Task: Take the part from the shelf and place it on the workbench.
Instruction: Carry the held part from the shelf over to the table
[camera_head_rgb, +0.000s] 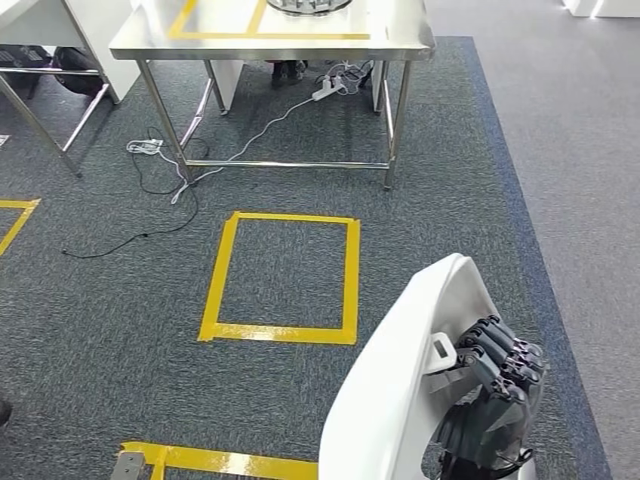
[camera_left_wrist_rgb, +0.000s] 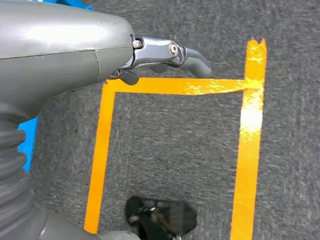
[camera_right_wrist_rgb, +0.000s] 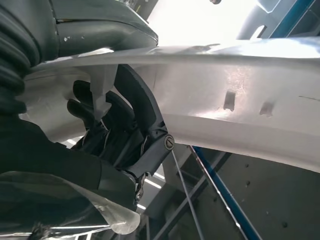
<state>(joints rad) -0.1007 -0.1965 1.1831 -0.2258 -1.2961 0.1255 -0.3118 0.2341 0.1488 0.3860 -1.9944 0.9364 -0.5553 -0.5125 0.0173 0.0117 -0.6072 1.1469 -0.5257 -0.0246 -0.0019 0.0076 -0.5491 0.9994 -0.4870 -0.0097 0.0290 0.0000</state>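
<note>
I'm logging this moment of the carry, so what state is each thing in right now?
white part: held off the floor, not yet on the workbench.
right hand: fingers wrapped on the part's edge.
left hand: holds nothing, over the orange-taped carpet.
workbench: ahead, beyond the yellow tape square.

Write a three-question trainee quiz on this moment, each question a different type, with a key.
1. True or false: the white part already lies on the steel workbench.
2. Which hand holds the part? A) left hand B) right hand
3. Fill in: between robot and workbench, the carpet bears a square of ____ tape.

Key: 1. false; 2. B; 3. yellow
</note>
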